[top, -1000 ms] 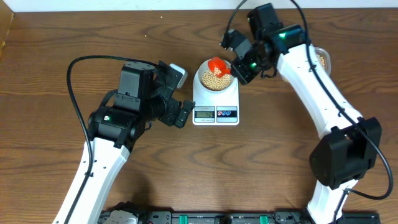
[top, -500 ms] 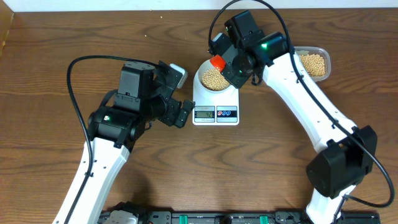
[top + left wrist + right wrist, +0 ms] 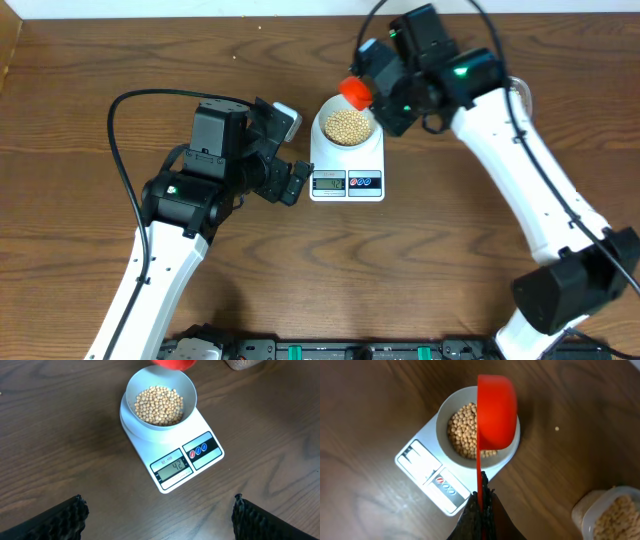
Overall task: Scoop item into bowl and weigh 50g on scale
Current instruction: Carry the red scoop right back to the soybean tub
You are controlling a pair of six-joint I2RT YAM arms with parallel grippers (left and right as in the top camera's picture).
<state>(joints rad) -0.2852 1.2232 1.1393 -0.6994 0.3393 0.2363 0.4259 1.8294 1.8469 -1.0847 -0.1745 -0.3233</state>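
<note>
Mid top-up, looked like. Had red scoop [image 3: 496, 410] clamped tight in right gripper [image 3: 481, 510], tilted over bowl [image 3: 150, 435] of beans [image 3: 159, 406] on scale [image 3: 172, 472]. Had left gripper [image 3: 159, 517] wide open, empty, nearby. Read 42 on display, so probably needed a careful sprinkle more from tub [image 3: 612, 510].

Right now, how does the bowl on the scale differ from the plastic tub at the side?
The bowl is round and opaque pale white; the tub is clear plastic. The bowl stands on the scale; the tub stands on the table. The red scoop, held by the right tool, hangs over the bowl, not the tub. Both hold tan beans.
</note>
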